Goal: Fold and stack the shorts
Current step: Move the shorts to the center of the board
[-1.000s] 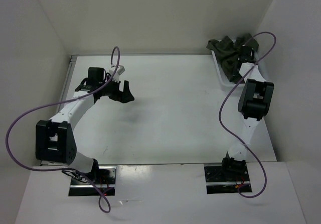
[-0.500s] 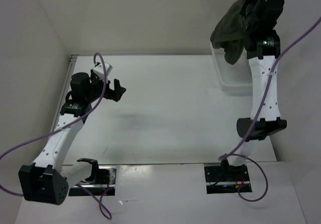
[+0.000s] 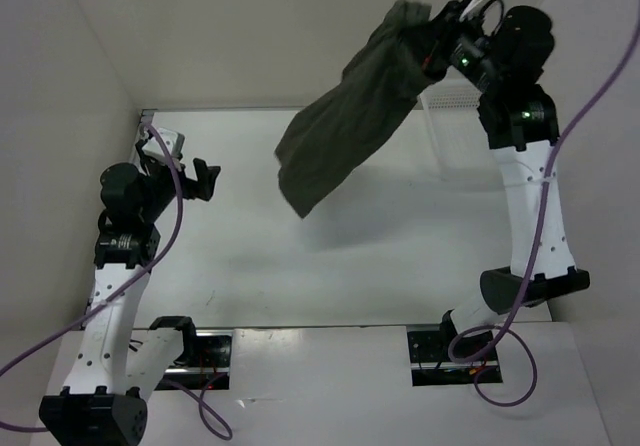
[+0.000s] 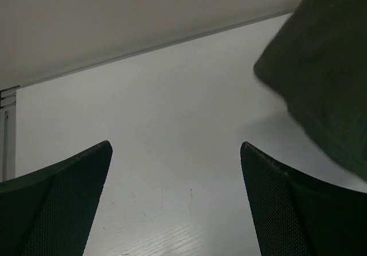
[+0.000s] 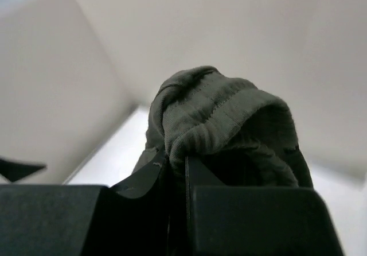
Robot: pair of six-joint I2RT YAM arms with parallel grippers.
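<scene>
The dark olive-green shorts (image 3: 350,126) hang high in the air over the back of the table, stretched down and to the left. My right gripper (image 3: 432,44) is shut on their waistband at the top right; in the right wrist view the ribbed band (image 5: 221,109) bunches over my closed fingers (image 5: 198,178). My left gripper (image 3: 203,181) stands open over the table's left side, well apart from the cloth. In the left wrist view a corner of the shorts (image 4: 324,89) shows at the right, beyond my spread fingers (image 4: 275,204).
A white mesh basket (image 3: 450,131) stands at the back right, partly hidden behind the right arm. White walls close in the table (image 3: 330,256) at the back and both sides. Purple cables trail from both arms.
My right arm has lifted the shorts out of the basket and swung them up and left, so they unfurl over the table. My left arm has drawn back toward the left, gripper still open.
</scene>
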